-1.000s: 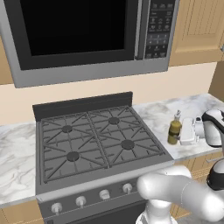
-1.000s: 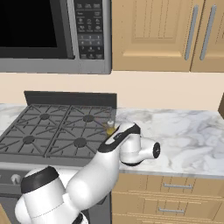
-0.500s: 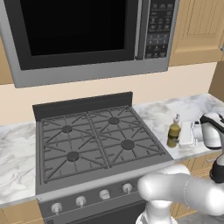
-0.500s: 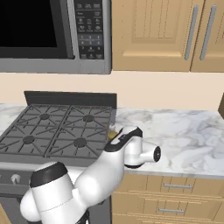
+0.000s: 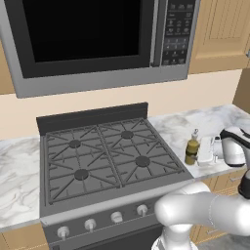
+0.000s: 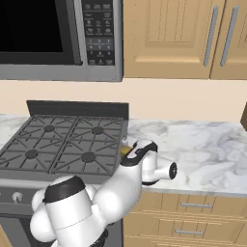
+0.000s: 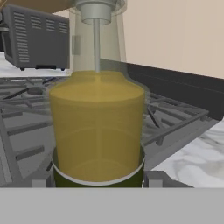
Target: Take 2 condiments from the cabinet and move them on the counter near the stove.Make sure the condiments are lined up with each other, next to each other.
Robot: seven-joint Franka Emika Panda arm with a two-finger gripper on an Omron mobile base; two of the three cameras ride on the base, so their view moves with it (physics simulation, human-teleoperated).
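One condiment, a slim olive-green bottle (image 5: 192,150) with a pourer top and a dark band at its base, stands upright by the counter's (image 5: 217,122) front edge, just right of the stove (image 5: 102,161). My gripper (image 5: 196,156) reaches it from the right and is shut on its lower body. In the hand view the bottle (image 7: 98,127) is very close, with a fingertip (image 7: 41,179) against each side of its base. From the right base view my hand hides all but a yellow sliver of the bottle (image 6: 126,150). The cabinet is in view.
A microwave (image 5: 97,39) hangs over the stove, and panelled door cabinets (image 6: 178,38) sit above the counter (image 6: 198,144). A grey vented appliance (image 7: 37,41) stands on the counter beyond the stove's far side. Marble stretches to the right of my hand.
My hand and the bottle in it have shifted slightly left and down, toward the stove's right edge and the counter top.
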